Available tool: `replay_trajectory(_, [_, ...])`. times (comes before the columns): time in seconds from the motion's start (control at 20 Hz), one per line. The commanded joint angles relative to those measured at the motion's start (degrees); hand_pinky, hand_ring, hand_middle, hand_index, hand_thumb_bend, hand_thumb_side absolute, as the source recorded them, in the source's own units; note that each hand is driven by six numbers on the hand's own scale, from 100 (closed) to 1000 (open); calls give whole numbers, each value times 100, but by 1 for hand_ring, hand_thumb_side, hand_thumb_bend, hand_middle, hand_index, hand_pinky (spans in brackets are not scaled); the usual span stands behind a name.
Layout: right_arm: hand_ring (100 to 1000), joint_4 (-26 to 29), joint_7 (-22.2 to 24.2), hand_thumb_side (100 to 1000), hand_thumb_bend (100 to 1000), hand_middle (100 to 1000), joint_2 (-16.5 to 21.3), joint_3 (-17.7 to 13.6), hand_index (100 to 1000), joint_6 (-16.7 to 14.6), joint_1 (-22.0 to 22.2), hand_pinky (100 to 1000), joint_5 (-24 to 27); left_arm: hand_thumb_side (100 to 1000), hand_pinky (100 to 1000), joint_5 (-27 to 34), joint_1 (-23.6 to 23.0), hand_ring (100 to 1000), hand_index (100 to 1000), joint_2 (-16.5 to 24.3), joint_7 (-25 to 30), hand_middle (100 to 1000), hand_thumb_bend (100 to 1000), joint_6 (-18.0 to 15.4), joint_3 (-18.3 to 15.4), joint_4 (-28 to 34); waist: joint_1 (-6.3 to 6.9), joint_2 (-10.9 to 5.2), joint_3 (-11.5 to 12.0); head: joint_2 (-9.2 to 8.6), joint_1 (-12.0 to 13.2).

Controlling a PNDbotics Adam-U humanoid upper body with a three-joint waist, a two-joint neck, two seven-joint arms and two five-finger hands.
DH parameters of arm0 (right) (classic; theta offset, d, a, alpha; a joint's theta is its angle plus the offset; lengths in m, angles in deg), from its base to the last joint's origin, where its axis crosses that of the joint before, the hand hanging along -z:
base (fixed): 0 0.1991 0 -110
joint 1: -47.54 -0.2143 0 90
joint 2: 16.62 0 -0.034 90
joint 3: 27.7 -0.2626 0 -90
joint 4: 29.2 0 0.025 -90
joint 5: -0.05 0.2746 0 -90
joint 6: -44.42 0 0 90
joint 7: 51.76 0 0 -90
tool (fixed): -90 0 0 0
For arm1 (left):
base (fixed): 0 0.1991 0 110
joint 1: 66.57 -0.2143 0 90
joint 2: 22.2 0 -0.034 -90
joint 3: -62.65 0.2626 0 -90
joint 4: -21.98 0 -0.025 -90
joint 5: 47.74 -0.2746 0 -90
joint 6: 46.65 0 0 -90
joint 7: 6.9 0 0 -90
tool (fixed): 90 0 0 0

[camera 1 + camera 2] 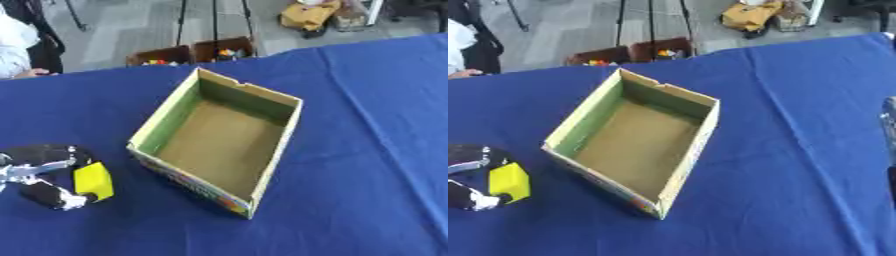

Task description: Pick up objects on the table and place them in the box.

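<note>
So we've got the yellow block (pixel 94 181) in our left hand (pixel 45 177) fingers, box (pixel 284 135) empty, right hand's fingers unreadable.

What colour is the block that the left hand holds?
Yellow: the block in the left hand shows best in the left eye view.

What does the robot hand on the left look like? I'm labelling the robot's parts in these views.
The left robot hand is mostly black with glossy, rounded shells, and has silver metal links and pale tips on its fingers. At the right eye view's right edge shows a blurred grey and black part, too unclear to identify.
</note>
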Motion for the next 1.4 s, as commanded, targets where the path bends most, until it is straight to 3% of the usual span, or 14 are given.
replay_trajectory(0.05, [770, 95, 24, 503, 100, 586, 52, -38, 812, -8, -64, 781, 38, 604, 301, -214, 124, 511, 839, 183, -154, 682, 265, 46, -51, 109, 80, -2, 13, -32, -5])
replay_trajectory(0.35, [770, 95, 21, 503, 100, 586, 46, -45, 812, -11, -61, 782, 48, 542, 199, -588, 132, 440, 739, 158, -401, 562, 200, 50, -47, 7, 77, 2, 9, -17, 8])
replay_trajectory(0.5, [770, 95, 16, 503, 100, 586, 46, -48, 813, -11, -59, 782, 48, 542, 100, -624, 123, 355, 659, 144, -530, 480, 100, 96, -79, -88, 75, -2, 7, -18, 7])
replay_trajectory(0.8, [770, 95, 11, 502, 100, 587, 47, -47, 813, -6, -46, 782, 49, 554, 100, -379, 104, 316, 613, 174, -650, 441, 100, 219, -155, -37, 79, -29, 21, -10, 6])
replay_trajectory(1.1, [771, 95, -3, 502, 100, 589, 53, -46, 812, -5, -42, 782, 51, 454, 100, 175, 77, 274, 576, 278, -420, 403, 100, 321, -318, 250, 88, -56, 28, -6, 2])
replay_trajectory(1.4, [770, 95, -3, 500, 100, 590, 57, -33, 812, -4, -54, 782, 52, 429, 100, 699, 120, 246, 554, 509, -319, 383, 100, 448, -522, 698, 113, -75, 18, -30, 18])
